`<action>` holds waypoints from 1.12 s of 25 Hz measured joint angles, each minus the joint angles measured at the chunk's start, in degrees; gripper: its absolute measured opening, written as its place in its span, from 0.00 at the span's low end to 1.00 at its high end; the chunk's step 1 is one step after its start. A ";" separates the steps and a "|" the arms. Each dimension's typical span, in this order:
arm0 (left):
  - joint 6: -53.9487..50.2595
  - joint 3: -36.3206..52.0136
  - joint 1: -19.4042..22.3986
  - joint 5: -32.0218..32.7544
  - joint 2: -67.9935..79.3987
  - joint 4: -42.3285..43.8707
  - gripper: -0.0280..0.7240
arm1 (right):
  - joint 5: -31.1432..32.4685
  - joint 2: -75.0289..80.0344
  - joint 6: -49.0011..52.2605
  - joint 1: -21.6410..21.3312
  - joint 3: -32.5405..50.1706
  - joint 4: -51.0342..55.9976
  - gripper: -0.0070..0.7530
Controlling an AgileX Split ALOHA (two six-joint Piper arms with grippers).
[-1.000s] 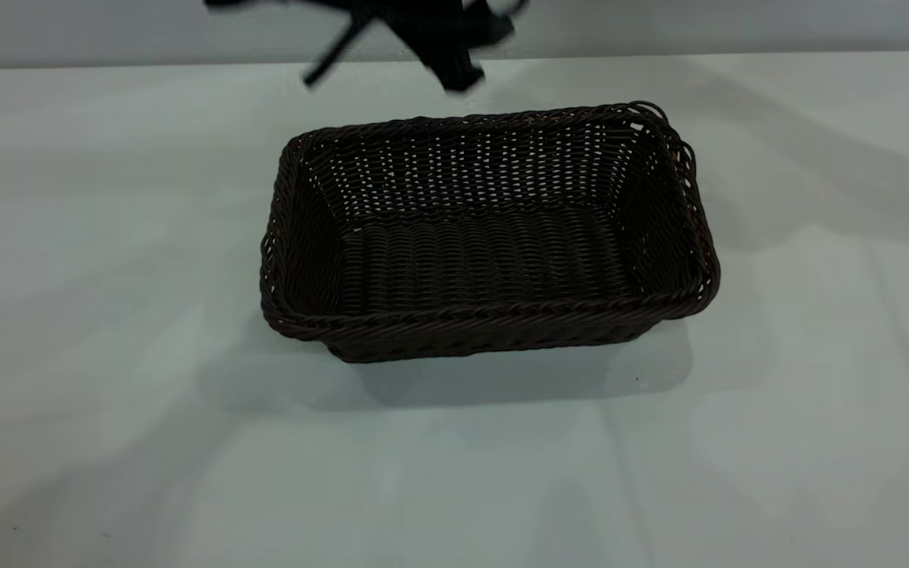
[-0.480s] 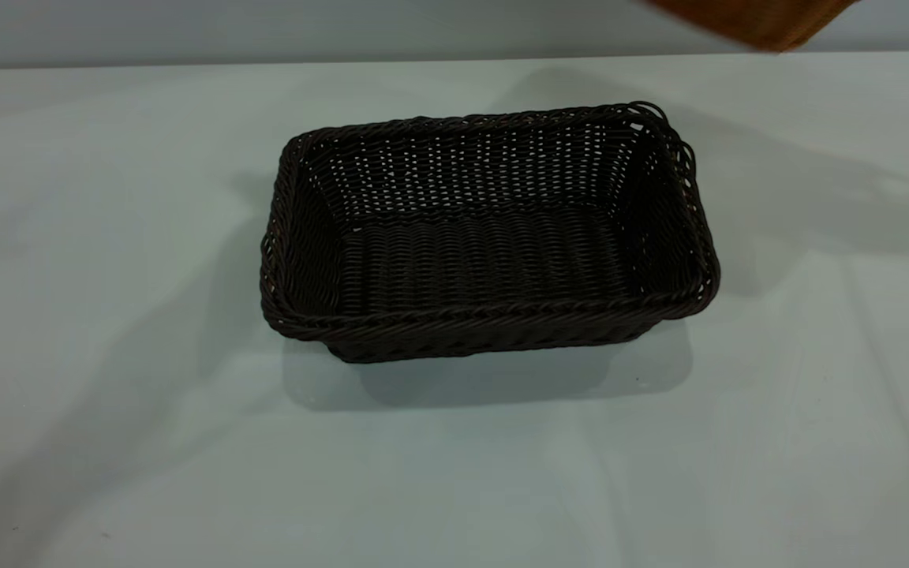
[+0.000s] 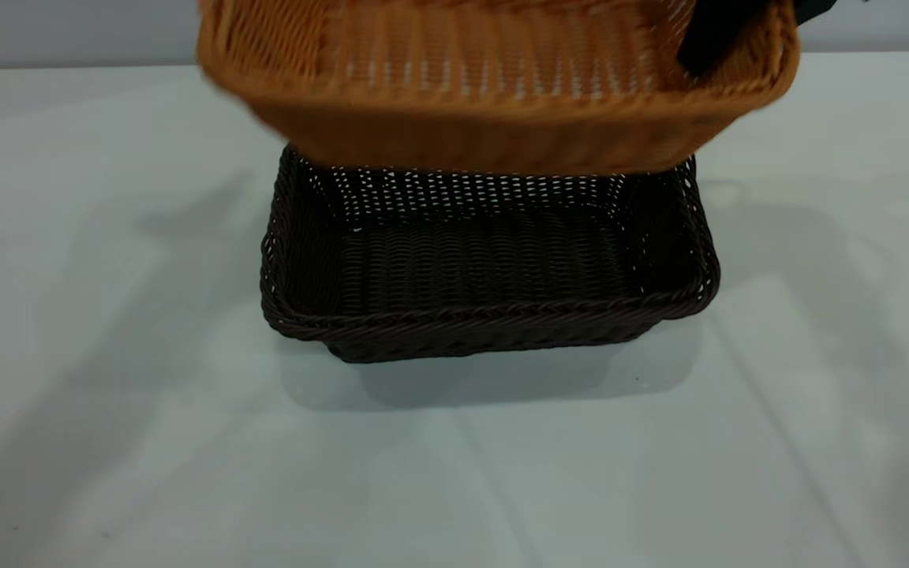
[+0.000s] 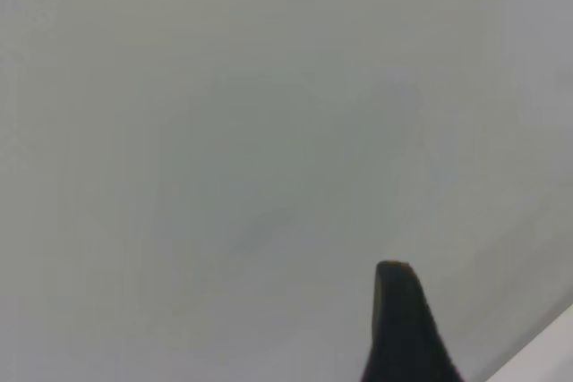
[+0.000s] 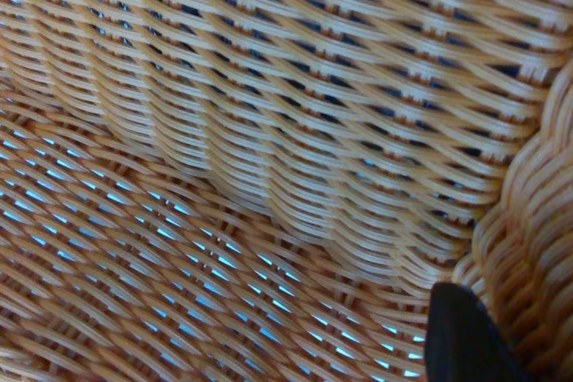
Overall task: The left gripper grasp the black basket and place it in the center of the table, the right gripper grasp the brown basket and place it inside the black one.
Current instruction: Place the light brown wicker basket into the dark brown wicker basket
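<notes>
The black basket [image 3: 486, 276] stands upright in the middle of the white table [image 3: 107, 315]. The brown basket [image 3: 494, 87] hangs in the air above the black basket's far half, tilted slightly, and hides its far rim. My right gripper [image 3: 713, 38] is shut on the brown basket's right-hand rim, at the top right of the exterior view. In the right wrist view the basket's woven inside [image 5: 251, 149] fills the picture, with one black finger [image 5: 461, 337] inside the wall beside the braided rim [image 5: 537, 221]. My left gripper [image 4: 403, 319] is out of the exterior view and is raised high, facing the grey wall.
A grey wall [image 3: 68, 31] runs behind the table's far edge. Bare white tabletop lies to the left, right and front of the black basket. The table's edge [image 4: 537, 355] shows in the left wrist view.
The left gripper has left the exterior view. The brown basket, held by the right gripper, has moved in from the top right to above the black basket. The black basket has not moved.
</notes>
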 joint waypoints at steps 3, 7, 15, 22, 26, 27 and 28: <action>0.00 0.00 0.00 1.01 -0.33 0.00 0.58 | 0.00 2.65 -0.13 1.83 -0.13 -1.12 0.19; 0.00 0.18 0.00 3.33 -0.33 -0.06 0.58 | -0.11 6.14 -0.13 3.12 -0.13 -1.38 0.19; 0.00 0.18 0.00 6.59 -0.33 -0.17 0.58 | -0.79 10.39 4.47 3.28 -0.31 -1.73 0.21; 0.00 0.18 0.00 6.86 -0.33 -0.18 0.58 | -2.25 10.67 6.72 3.28 -0.31 -1.88 0.37; 0.00 0.18 0.00 7.12 -0.33 -0.23 0.58 | -1.93 10.67 6.86 3.30 -0.31 -1.03 0.52; 0.00 0.18 0.00 7.12 -0.33 -0.23 0.58 | -1.54 10.67 6.86 3.30 -0.31 -0.70 0.56; 0.00 0.18 0.00 7.12 -0.33 -0.23 0.58 | -1.32 10.67 6.86 3.36 -0.31 -0.46 0.59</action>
